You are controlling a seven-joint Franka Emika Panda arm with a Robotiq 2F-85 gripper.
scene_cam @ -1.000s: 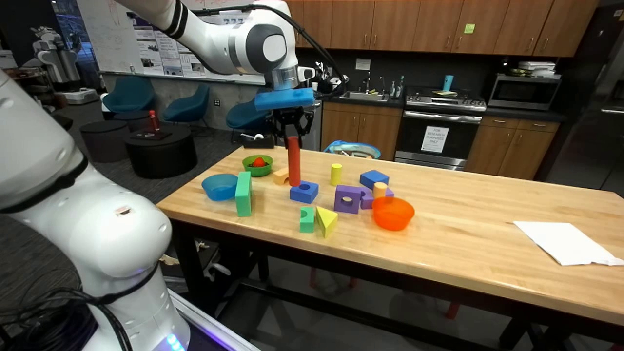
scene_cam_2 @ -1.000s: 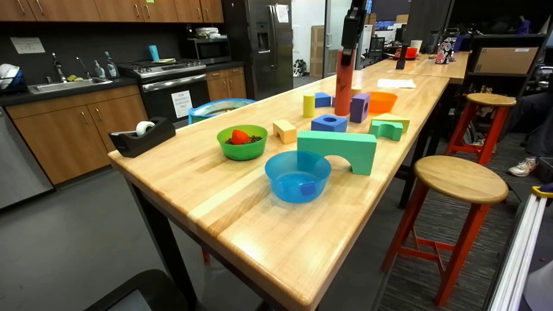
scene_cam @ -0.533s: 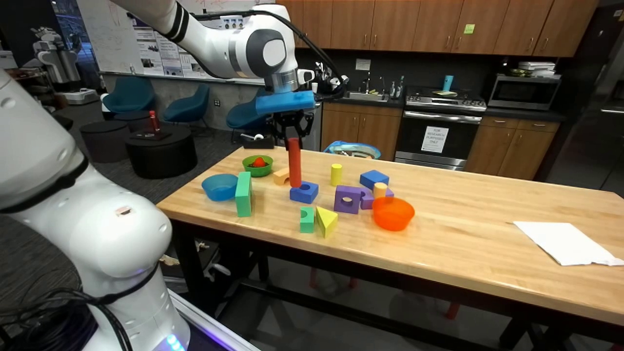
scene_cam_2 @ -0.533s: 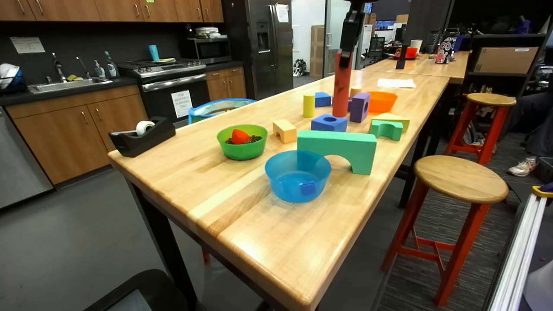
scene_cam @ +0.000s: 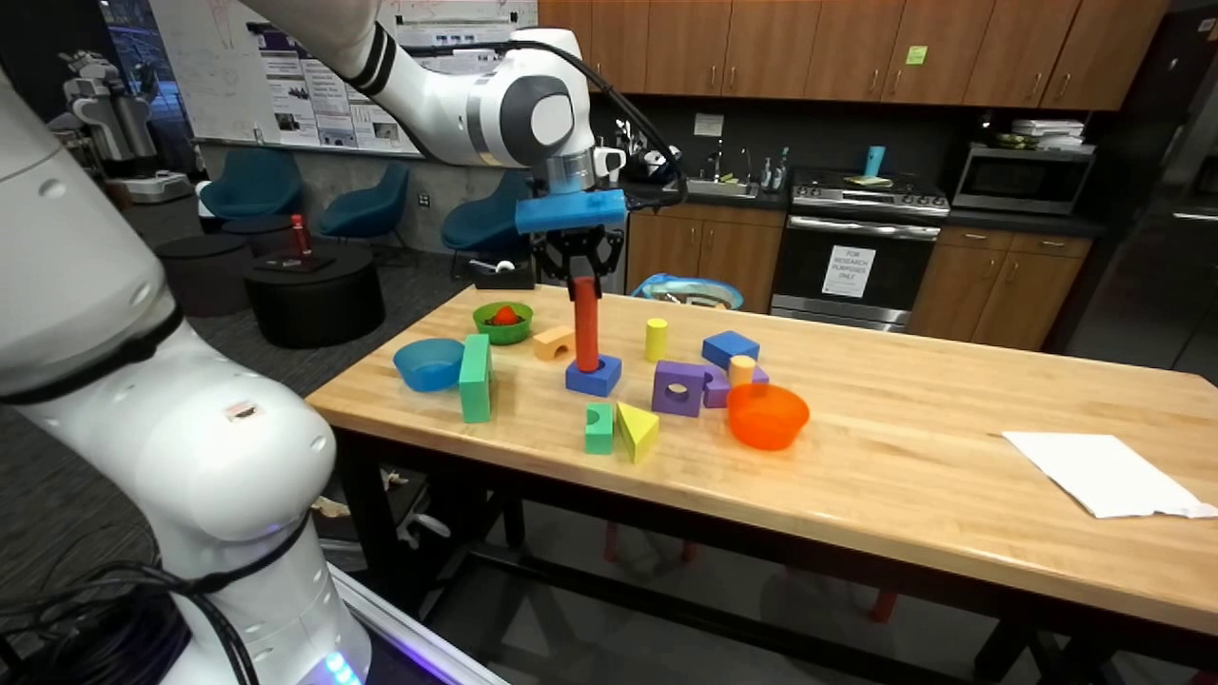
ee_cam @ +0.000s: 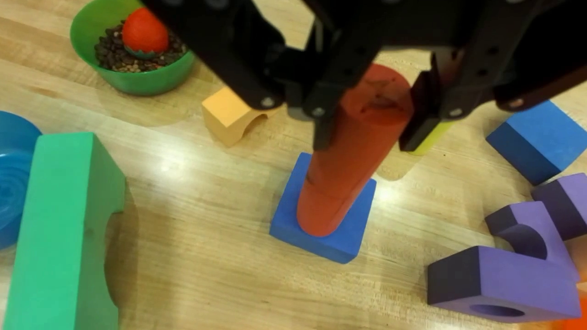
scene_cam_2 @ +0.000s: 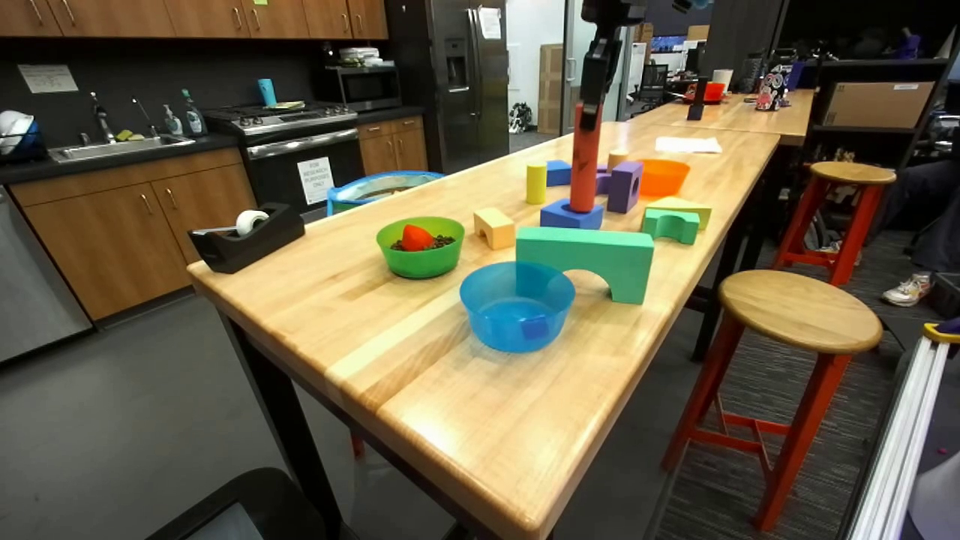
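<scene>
1. Red cylinder (ee_cam: 337, 183): clamped by the pincer (ee_cam: 367, 137), nearly upright, lower end at the top of the blue block (ee_cam: 353, 229); whether it bears fully there, I cannot tell.
2. Best hold it plumb and centred, pressing lightly.
3. Loosen evenly only once it stands steady.

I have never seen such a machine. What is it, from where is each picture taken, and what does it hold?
It is one white robot arm, with a black gripper as its hand. Two pictures come from cameras set away from it; the close one comes from a camera on its wrist, looking past the gripper. The gripper holds a red cylinder near its top. Its lower end is at the top of a blue block; whether it touches or enters it, I cannot tell. Around them, the wooden table bears a green arch block, a yellow cylinder, purple blocks, a blue bowl, a green bowl and an orange bowl.
</scene>
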